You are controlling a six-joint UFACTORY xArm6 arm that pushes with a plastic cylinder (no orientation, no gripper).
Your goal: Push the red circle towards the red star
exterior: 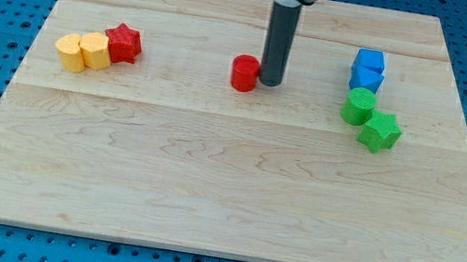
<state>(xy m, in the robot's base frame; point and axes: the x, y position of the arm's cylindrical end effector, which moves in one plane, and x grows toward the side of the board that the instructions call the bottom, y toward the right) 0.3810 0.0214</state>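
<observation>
One red circle (244,72) sits near the middle of the wooden table (223,195), and my tip (271,83) rests just at its right side, touching or nearly so. No jaws exist on this rod, so nothing is held. Well apart, toward the view's left, the red star (123,42) sits against two yellow blocks (83,51). On the view's right, two blue blocks (368,71) stand above a green circle (359,106) and a green star (380,131).

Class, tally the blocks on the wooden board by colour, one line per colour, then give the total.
Red: 2, the red circle and the red star
Yellow: 2
Blue: 2
Green: 2
Total: 8
</observation>
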